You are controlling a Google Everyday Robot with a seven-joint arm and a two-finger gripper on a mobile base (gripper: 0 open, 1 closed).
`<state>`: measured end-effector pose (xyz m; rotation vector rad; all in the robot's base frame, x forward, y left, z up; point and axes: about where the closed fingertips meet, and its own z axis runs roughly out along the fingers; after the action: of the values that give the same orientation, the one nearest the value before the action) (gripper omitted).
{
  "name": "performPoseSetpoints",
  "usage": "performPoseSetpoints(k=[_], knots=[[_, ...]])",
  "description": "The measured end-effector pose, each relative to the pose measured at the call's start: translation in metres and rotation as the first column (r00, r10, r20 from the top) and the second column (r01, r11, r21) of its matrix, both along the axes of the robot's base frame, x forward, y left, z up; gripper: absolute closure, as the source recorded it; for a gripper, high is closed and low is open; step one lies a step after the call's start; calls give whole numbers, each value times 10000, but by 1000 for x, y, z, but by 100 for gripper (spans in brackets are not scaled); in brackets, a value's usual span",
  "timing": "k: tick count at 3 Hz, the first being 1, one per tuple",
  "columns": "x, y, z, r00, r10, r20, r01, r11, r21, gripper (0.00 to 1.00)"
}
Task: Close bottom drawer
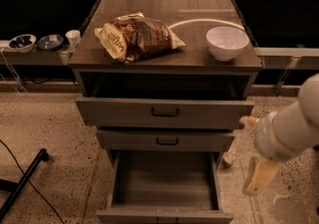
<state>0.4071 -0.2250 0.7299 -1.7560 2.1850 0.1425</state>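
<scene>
**Grey-brown drawer stands pulled out**

Bottom drawer (164, 185) gapes at the cabinet's foot, below the slightly open middle drawer (165, 141) and top drawer (164, 112). Gripper (258, 174) hangs to its right, apart — wide open.

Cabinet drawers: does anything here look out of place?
Yes. The bottom drawer is pulled far out, and the top drawer sits partly open, so the fronts do not line up. The gripper hovers to their right, low beside the cabinet.
</scene>
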Motion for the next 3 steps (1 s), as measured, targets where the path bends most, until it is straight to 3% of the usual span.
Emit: performPoseSetpoints(k=[1, 2, 3], knots=[[-51, 34, -69, 9980, 629, 113, -638, 9895, 1300, 0], [-79, 23, -94, 9969, 668, 417, -711, 9912, 1119, 0], [-69, 39, -108, 9882, 1499, -311, -1445, 9804, 1340, 0]])
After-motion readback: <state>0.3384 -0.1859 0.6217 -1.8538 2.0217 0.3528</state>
